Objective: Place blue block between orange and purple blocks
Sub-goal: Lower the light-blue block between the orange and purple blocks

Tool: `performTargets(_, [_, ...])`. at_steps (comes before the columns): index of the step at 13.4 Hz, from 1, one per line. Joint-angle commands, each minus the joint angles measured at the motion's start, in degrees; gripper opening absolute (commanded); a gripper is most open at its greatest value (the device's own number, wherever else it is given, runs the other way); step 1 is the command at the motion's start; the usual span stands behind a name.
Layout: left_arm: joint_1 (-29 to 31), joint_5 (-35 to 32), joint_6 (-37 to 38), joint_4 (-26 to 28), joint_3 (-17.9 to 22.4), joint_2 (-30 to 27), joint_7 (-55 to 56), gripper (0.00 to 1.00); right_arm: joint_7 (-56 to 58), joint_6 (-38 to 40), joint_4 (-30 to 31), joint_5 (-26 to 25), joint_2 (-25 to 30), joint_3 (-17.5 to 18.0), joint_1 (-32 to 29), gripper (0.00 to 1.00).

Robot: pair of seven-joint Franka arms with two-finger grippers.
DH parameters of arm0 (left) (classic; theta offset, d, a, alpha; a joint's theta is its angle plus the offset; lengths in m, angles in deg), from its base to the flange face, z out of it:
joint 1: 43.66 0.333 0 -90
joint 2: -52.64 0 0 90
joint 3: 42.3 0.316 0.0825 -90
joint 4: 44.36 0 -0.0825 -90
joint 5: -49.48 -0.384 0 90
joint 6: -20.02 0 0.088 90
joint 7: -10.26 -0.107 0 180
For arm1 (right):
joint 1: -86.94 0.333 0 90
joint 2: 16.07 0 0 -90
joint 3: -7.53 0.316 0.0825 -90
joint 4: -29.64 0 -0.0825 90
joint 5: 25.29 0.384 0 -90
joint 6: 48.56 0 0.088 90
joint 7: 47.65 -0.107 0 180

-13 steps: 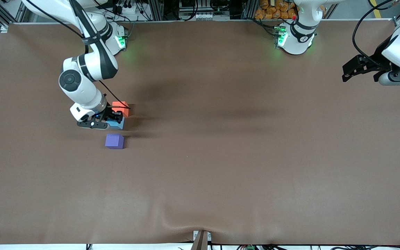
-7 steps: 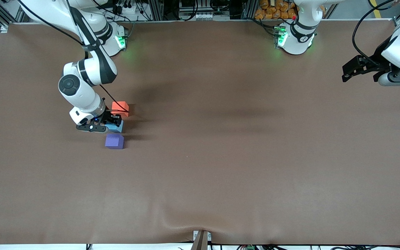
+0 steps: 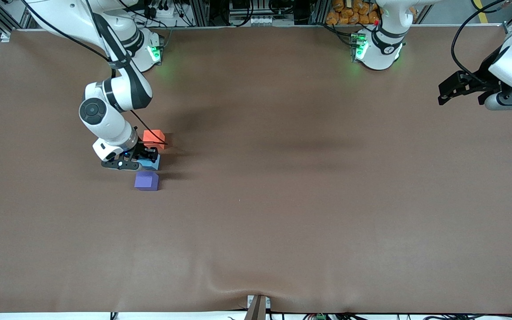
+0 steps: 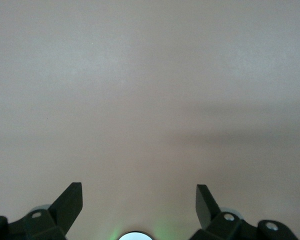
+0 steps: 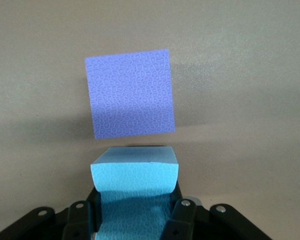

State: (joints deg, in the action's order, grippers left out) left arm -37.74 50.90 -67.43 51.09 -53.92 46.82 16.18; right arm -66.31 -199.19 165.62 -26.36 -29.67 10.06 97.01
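My right gripper [image 3: 147, 157] is shut on the light blue block [image 3: 153, 164], squeezing its sides, low over the table. The block is between the orange block [image 3: 154, 136], which is farther from the front camera, and the purple block [image 3: 146, 181], which is nearer. In the right wrist view the blue block [image 5: 135, 175] sits between the fingers [image 5: 182, 215], with the purple block [image 5: 131, 94] just past it with a narrow gap. The orange block does not show there. My left gripper [image 3: 448, 91] waits open and empty over the table's left-arm end, its fingertips [image 4: 72, 200] over bare table.
The brown table cover [image 3: 282, 200] has a small ridge at its near edge [image 3: 238, 289]. The right arm's black cable [image 3: 147, 126] hangs beside the orange block.
My right gripper has shifted slightly toward the front camera and lower with the blue block, closing on the purple block. The left arm has not moved.
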Motion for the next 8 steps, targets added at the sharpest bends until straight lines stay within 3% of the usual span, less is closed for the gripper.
performTargets(1, [0.59,1.13,-0.01,0.36,-0.24,-0.51,0.23,1.00,1.52,-2.12,1.13,0.72,-0.03,0.55,-0.48,0.00])
performTargets(8, [0.59,1.13,-0.09,0.36,-0.24,-0.51,0.23,1.00,1.60,-5.00,2.00,0.72,-2.22,0.55,0.04,0.00])
